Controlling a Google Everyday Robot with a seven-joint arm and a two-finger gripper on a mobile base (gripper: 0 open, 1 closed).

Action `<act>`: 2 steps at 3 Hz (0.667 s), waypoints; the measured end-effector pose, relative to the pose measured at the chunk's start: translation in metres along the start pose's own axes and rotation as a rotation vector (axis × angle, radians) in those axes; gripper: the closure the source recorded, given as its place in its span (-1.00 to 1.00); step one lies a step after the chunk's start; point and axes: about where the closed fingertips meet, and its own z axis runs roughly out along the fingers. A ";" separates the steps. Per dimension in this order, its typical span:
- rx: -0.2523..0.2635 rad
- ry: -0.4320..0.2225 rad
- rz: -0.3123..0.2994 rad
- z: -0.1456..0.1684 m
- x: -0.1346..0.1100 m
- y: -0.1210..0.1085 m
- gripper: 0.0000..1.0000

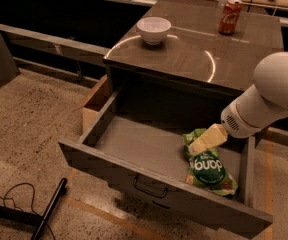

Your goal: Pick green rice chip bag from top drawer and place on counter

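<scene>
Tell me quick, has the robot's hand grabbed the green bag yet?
Gripper: in the top drawer, at the upper end of the green rice chip bag; whether it is open, closed or holding cannot be told.

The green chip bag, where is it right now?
The green rice chip bag lies inside the open top drawer, toward the picture's right, with the gripper at the bag's upper end.

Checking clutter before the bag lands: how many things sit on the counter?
2: a white bowl near the counter's left edge, a red soda can far right; the arm hides its near-right corner. The claw is at the green rice chip bag in the top drawer.
</scene>
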 end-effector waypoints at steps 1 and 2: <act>0.004 -0.001 0.087 0.016 -0.002 -0.017 -1.00; 0.018 0.017 0.173 0.039 -0.005 -0.031 -1.00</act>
